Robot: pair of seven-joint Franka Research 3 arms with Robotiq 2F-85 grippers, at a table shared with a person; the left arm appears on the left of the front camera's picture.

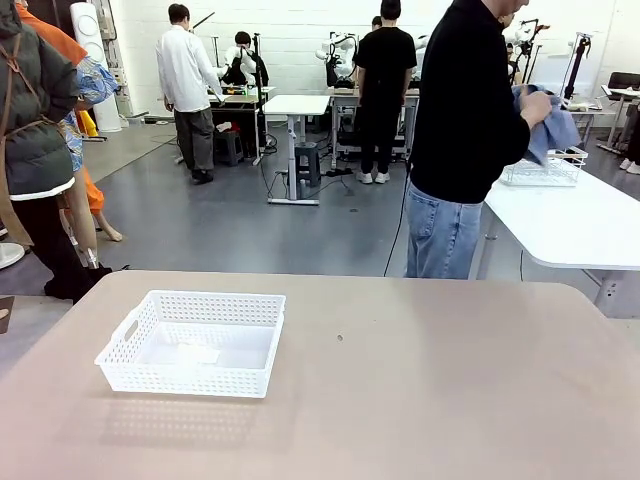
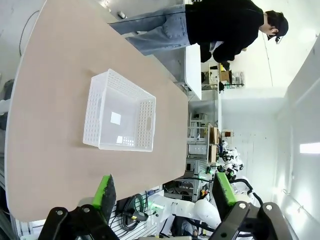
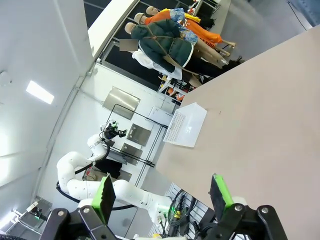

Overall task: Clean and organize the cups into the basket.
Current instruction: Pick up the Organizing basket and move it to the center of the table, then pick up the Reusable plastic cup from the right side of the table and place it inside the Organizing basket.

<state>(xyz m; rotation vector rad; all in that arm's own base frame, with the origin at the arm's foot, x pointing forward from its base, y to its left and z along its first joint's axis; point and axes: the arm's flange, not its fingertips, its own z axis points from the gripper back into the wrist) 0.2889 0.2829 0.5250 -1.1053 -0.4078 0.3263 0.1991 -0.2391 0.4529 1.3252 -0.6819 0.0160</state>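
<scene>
A shallow white plastic basket with lattice sides [image 1: 190, 378] is seen standing empty on the beige table top [image 1: 450, 380], left of the middle and well apart from both arms. It is judged light and thin-walled: stiff enough to keep its shape, yet likely to flex if pinched hard and to slide if nudged. The best hold is judged to be the rim at a short end, by the handle cut-out [image 1: 128, 328] (the lattice itself offers the pads little). The left gripper [image 2: 165, 192] and the right gripper [image 3: 162, 196] are seen raised clear of the table, jaws spread wide, nothing between them. At the far side a blue cloth [image 1: 556, 132] is clutched in the person's hands [image 1: 538, 105] above a white wire rack [image 1: 545, 172]. Whether a cup is wrapped in it cannot be told.
</scene>
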